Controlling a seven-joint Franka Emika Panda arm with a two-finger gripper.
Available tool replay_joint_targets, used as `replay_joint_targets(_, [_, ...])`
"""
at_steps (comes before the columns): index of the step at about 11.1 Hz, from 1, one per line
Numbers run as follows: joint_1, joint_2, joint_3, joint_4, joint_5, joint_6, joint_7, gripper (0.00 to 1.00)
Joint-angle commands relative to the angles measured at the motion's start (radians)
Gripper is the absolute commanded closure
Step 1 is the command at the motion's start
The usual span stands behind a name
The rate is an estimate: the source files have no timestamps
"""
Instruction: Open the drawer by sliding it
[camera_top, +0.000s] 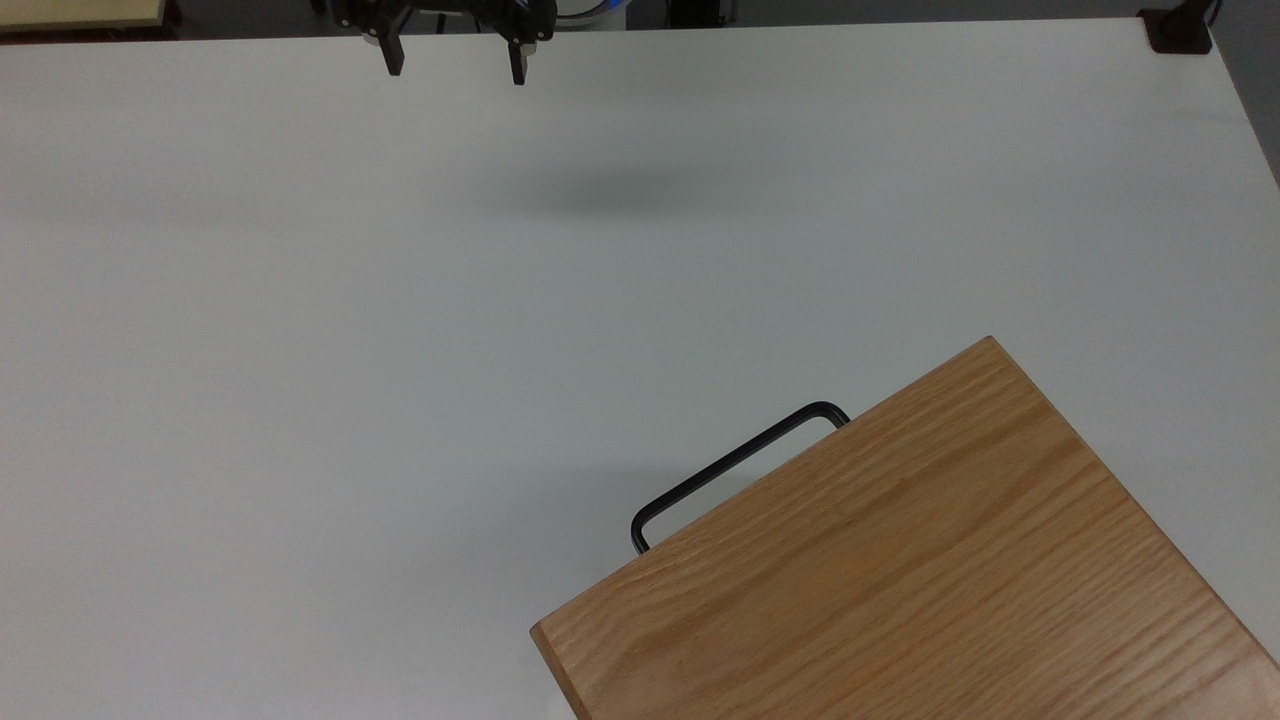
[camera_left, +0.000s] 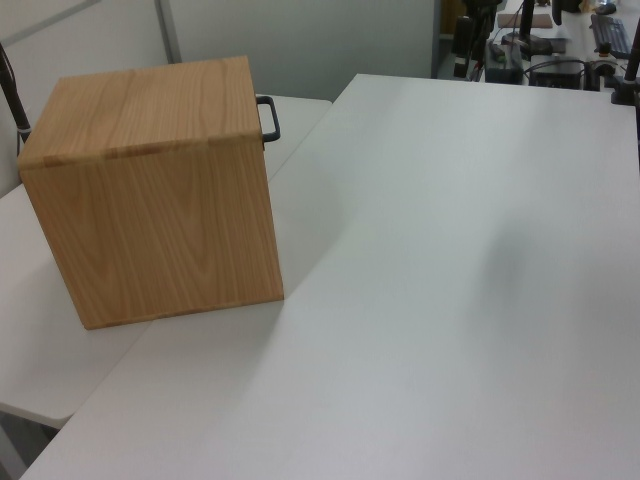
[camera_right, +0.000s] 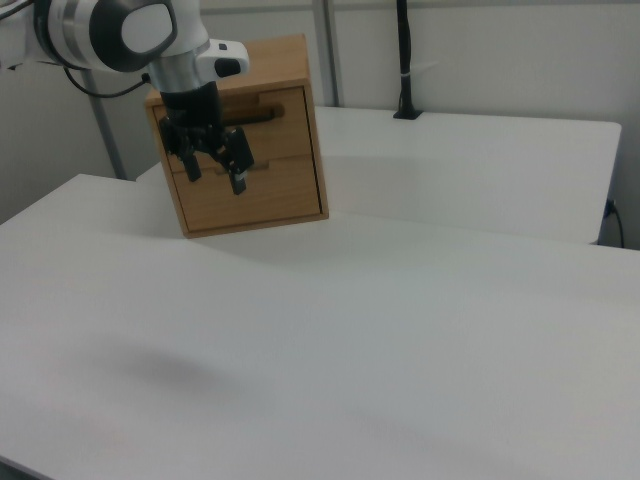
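Note:
The drawer is the upper panel of an oak cabinet's front, sitting flush and shut. Its black bar handle pokes out past the cabinet's top slab in the top view, and the handle also peeks round the box's far corner in the left view. My gripper hangs open over the table's far edge at the top view's top, well away from the handle. In the right view the gripper appears in front of the cabinet, its black fingers spread and pointing down, holding nothing.
The white table stretches wide between gripper and cabinet. A black mount sits at the top view's top right corner. A black pole stands behind the cabinet. Desks with equipment lie beyond the table.

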Motion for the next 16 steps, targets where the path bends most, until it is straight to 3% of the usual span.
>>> replay_joint_targets(1, [-0.001,-0.007,-0.008,-0.008,-0.003,0.012,-0.081,0.0])
replay_joint_targets(3, [-0.001,-0.006,-0.008,0.005,-0.015,0.011,-0.254,0.0])
replay_joint_targets(8, [-0.014,0.04,-0.011,0.027,0.038,0.098,-0.022,0.0])
replay_joint_targets(11, [-0.032,0.072,-0.032,0.035,0.318,0.133,0.267,0.0])
replay_joint_targets(13, [-0.024,0.112,-0.032,0.021,0.461,0.327,0.506,0.0])
replay_joint_targets(15, [0.047,0.201,-0.028,0.027,0.466,0.562,0.717,0.0])
replay_joint_targets(16, [0.075,0.244,-0.028,0.028,0.476,0.662,0.751,0.0])
